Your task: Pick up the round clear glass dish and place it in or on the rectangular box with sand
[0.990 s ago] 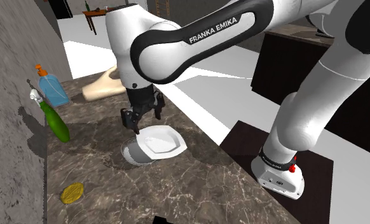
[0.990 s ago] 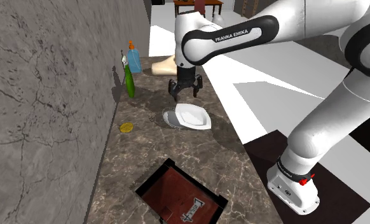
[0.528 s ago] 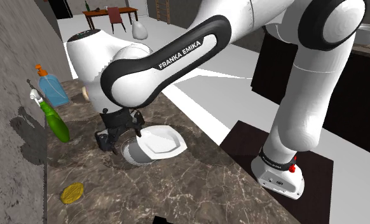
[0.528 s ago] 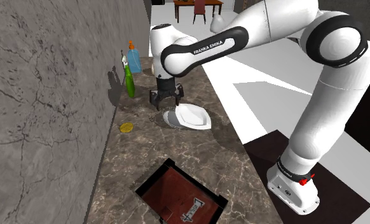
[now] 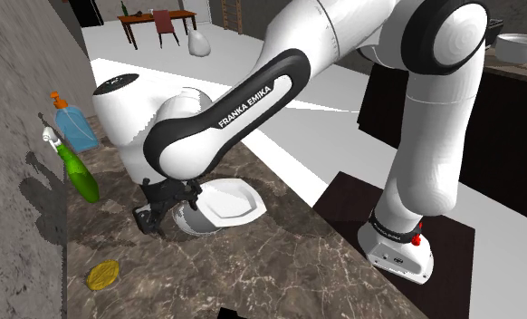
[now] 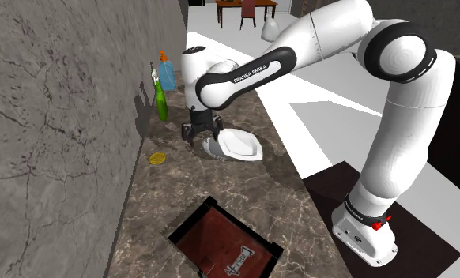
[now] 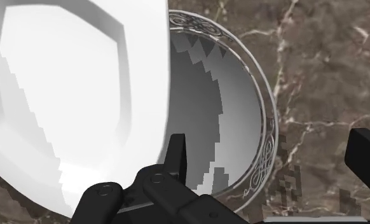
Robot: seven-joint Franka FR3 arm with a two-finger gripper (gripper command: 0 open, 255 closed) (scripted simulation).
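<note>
Gripper: we are seeing the gripper [image 5: 169, 213] [image 6: 201, 138] [image 7: 273, 149] down at the dish, its fingers [image 7: 175, 153] standing apart, one inside the bowl and one outside its rim, clasping nothing.
Dish: the round grey dish [image 5: 191, 220] [image 6: 211, 147] [image 7: 234, 114] with a patterned rim is sitting on the brown marble counter [image 5: 280, 263] [image 6: 165, 197].
White plate: an angular white plate [image 5: 227, 201] [image 6: 240, 144] [image 7: 63, 95] is overlapping the dish on the side away from the wall.
Box: we are finding the dark-rimmed rectangular box [image 6: 224, 245], reddish-brown inside, well apart from the dish in the second exterior view's foreground.
Wall side: a green bottle [image 5: 79, 174] [image 6: 161, 103], a blue dispenser [image 5: 71, 122] [image 6: 167, 75] and a yellow disc [image 5: 102, 275] [image 6: 156, 158] are resting near the wall.
</note>
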